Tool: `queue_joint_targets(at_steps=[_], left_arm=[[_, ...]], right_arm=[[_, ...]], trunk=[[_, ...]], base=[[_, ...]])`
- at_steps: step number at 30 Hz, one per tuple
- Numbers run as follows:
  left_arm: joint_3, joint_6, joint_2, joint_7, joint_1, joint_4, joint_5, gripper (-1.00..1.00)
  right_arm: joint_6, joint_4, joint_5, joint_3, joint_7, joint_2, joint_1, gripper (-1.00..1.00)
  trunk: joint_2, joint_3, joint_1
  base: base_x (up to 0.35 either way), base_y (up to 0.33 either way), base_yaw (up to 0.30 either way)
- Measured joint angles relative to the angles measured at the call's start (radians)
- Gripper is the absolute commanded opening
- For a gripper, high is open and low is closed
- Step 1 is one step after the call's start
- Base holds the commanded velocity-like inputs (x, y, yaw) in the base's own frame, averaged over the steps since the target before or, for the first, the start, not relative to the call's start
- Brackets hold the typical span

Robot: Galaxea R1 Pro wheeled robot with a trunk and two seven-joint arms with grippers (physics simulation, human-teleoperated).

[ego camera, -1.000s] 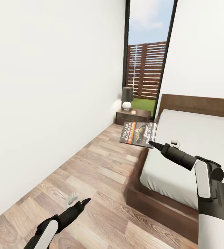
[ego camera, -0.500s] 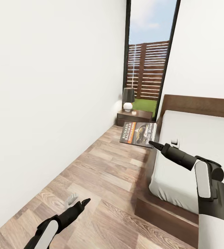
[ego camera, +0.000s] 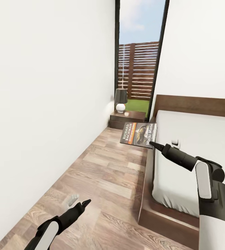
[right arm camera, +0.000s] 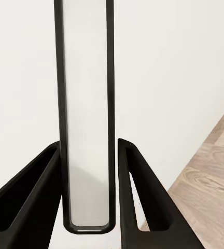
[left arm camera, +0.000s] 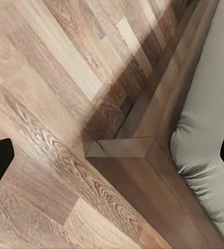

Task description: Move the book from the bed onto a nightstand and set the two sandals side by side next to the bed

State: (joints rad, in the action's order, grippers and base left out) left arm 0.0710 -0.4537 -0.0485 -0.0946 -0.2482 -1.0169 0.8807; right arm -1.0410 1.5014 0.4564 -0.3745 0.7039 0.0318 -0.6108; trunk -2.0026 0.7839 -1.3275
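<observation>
Lower left of the head frame: the left gripper is hanging low over the wood floor, holding nothing. In its wrist view the two dark fingertips are sitting at opposite edges of the picture, so the jaws are standing wide apart, with the bed frame corner and floorboards between them.

Right of centre: the right gripper is pinching the book by its near lower corner, the cover facing the head camera in the air over the gap between floor and bed. In the right wrist view the fingers are pressing either side of the book edge, a thick white strip between dark covers, clamped closed on it.

Handling judgement: one thick book with stiff covers; held at one corner it is staying straight, but the glossy cover could slip. A hold nearer the spine or mid-edge would be steadier. Set down flat, it should not be fragile.

Far end, centre of frame: one nightstand is standing against the wall beside the headboard, carrying one dark-shaded lamp and what may be one small pale object, too small to identify. Well apart from the book.

Count: one book, one nightstand, one lamp.
</observation>
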Motion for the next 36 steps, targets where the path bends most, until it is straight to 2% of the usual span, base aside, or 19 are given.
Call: queue_joint_targets(at_steps=[7, 19, 36], left_arm=[[0.0, 0.0, 0.0, 0.0, 0.0, 0.0, 0.0, 1.0], [0.0, -0.001, 0.0, 0.0, 0.0, 0.001, 0.0, 1.0], [0.0, 0.001, 0.0, 0.0, 0.0, 0.004, -0.005, 1.0]], right_arm=[[0.0, 0.0, 0.0, 0.0, 0.0, -0.001, 0.0, -1.0], [0.0, 0.0, 0.0, 0.0, 0.0, -0.005, 0.0, -1.0], [0.0, -0.001, -0.001, 0.0, 0.0, -0.009, 0.0, -1.0]], trunk=[[0.0, 0.0, 0.0], [0.0, 0.0, 0.0], [0.0, 0.0, 0.0]], base=[[0.252, 0.244, -0.219], [0.25, 0.244, -0.07], [0.258, 0.213, -0.241]])
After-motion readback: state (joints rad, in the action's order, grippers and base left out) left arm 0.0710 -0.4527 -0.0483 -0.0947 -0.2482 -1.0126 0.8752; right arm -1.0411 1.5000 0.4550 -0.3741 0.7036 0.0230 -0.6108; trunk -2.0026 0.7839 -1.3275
